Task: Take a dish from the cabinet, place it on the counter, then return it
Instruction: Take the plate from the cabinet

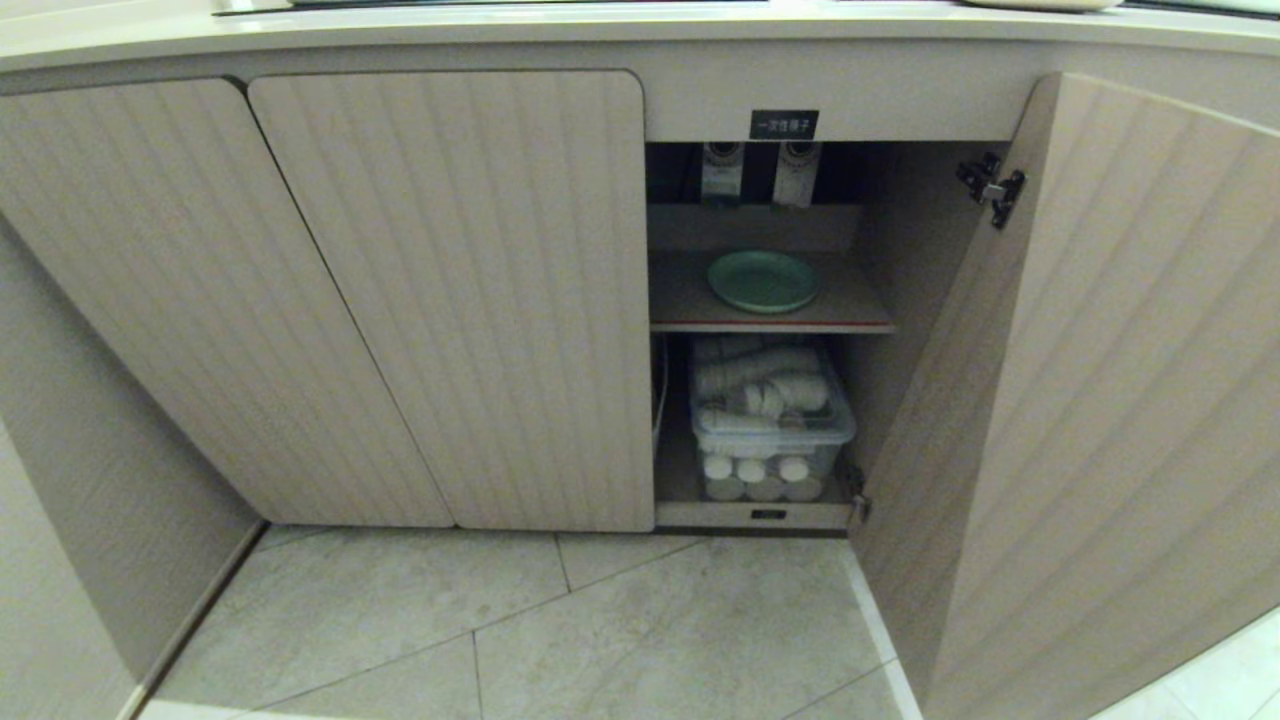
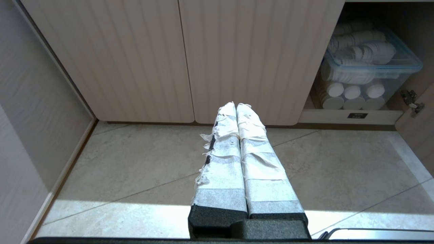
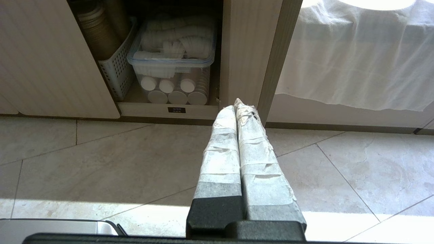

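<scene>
Head view alone: dish [image 1: 764, 280] on cabinet [image 1: 450, 300] shelf [image 1: 860, 318].

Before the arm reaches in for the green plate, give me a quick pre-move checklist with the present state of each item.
1. Cabinet door swung open: ok.
2. Dish lying flat on the upper shelf, nothing on it: ok.
3. Path to the dish unobstructed from the front: ok.
4. Right gripper open for a grasp: not ok, fingers together, low over the floor.
5. Left gripper out of the way: ok, shut, before the closed doors.
6. Free spot on the counter: cannot tell, only its edge shows.
</scene>
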